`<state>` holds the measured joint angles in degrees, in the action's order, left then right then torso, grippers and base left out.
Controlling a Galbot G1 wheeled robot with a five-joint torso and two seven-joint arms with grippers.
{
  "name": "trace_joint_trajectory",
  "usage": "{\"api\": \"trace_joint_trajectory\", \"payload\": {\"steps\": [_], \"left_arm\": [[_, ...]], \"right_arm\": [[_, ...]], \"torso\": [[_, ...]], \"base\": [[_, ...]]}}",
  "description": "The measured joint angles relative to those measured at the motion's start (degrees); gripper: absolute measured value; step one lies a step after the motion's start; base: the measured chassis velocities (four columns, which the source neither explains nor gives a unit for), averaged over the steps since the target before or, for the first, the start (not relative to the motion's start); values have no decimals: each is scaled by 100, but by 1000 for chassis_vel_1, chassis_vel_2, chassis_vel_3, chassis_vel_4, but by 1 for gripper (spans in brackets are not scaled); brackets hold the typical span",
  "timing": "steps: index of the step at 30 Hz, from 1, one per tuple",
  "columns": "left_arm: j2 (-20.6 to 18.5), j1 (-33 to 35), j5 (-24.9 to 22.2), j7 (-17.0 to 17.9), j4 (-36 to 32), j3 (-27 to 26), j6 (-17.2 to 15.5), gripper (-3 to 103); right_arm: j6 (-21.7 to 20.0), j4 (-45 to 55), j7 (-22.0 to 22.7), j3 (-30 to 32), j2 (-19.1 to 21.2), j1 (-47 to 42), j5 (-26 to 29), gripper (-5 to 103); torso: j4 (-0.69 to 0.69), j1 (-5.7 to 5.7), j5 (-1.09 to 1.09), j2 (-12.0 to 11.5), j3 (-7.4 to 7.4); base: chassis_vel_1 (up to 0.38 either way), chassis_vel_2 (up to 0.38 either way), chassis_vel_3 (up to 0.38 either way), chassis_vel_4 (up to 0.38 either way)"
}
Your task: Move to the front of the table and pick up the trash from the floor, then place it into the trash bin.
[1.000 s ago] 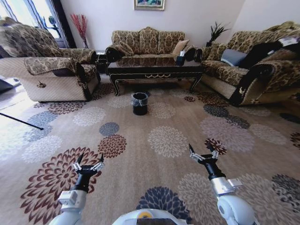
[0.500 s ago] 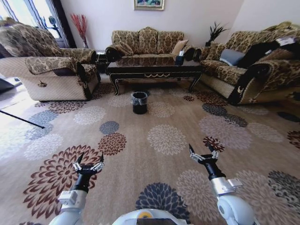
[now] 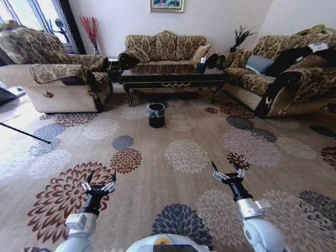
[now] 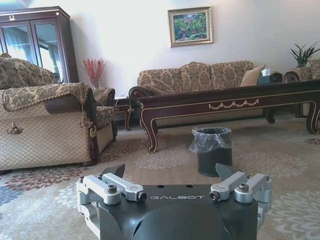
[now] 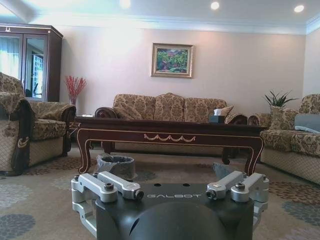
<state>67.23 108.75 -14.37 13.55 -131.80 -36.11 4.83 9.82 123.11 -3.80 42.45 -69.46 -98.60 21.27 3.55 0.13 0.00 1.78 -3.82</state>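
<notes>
Both arms are held low and forward over the flowered carpet (image 3: 184, 152). The left gripper (image 3: 98, 180) and the right gripper (image 3: 228, 170) are spread wide, with nothing held or touched. "GALBOT" is printed on each wrist housing. Well ahead of both grippers, the trash bin (image 3: 156, 115) stands just before the coffee table (image 3: 173, 79).

Trash bin (image 3: 156, 115) before table (image 3: 173, 75)

The word "GALBOT" is showing in pale capital letters on the dark grey housing of the left gripper (image 4: 173, 176). The same "GALBOT" lettering is appearing on the matching dark grey housing of the right gripper (image 5: 170, 176).
</notes>
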Motion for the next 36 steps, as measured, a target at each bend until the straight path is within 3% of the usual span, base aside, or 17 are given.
{"api": "trace_joint_trajectory", "payload": {"steps": [26,36], "left_arm": [[0,0,0,0,0,0,0,100],[0,0,0,0,0,0,0,100]], "right_arm": [[0,0,0,0,0,0,0,100],[0,0,0,0,0,0,0,100]], "torso": [[0,83,0,634,-554],[0,140,0,827,-690]], "base": [[0,0,0,0],[0,0,0,0]]}}
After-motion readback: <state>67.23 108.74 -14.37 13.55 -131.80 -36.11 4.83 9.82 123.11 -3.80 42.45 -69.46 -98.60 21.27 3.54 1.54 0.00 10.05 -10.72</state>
